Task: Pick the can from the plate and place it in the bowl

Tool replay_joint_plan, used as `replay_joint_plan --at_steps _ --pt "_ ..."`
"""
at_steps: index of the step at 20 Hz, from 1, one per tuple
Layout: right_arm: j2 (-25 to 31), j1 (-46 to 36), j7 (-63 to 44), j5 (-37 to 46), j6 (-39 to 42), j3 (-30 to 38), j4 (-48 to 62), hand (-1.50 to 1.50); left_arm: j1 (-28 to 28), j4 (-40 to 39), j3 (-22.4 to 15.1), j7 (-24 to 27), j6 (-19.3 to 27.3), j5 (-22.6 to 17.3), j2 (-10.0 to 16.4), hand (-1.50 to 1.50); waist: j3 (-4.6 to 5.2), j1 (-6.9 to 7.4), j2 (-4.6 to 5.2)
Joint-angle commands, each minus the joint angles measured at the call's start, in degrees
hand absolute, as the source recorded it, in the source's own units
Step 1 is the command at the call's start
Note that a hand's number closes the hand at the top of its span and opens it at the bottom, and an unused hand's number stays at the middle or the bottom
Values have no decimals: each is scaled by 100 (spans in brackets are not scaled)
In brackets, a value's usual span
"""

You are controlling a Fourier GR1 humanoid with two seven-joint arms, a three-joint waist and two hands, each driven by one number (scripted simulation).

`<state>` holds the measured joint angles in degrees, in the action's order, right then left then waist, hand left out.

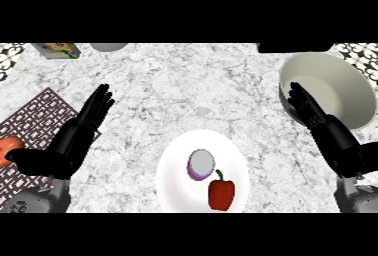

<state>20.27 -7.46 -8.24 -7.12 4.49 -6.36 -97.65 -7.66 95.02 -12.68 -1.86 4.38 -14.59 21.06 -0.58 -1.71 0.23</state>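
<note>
Hiding bowl [334,64] rim (partly): right robot hand [322,126]

surface: counter [184,90] of white-grey mottled marble, filling the view | far corners: black-and-white patterned tiles [9,54] at left and right | left edge: dark lattice-patterned mat [37,117] lying flat on the counter | light: even, soft

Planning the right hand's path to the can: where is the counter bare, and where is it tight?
Bare counter lies beyond the plate, between the left hand and the bowl; a narrower strip runs between the plate and the right hand. Tight: on the plate the red pepper sits close beside the can.
</note>
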Motion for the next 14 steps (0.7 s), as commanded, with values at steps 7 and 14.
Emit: replay_joint_plan --at_steps 7,14 --pt "312 -115 -781 3170 -999 -1604 62 150 48 -436 119 -121 582 393 -293 0 254 161 -158" --pt "-2006 1205 643 3064 -4927 -2760 -575 -150 52 -596 51 -117 966 590 -620 0 49 80 -62"
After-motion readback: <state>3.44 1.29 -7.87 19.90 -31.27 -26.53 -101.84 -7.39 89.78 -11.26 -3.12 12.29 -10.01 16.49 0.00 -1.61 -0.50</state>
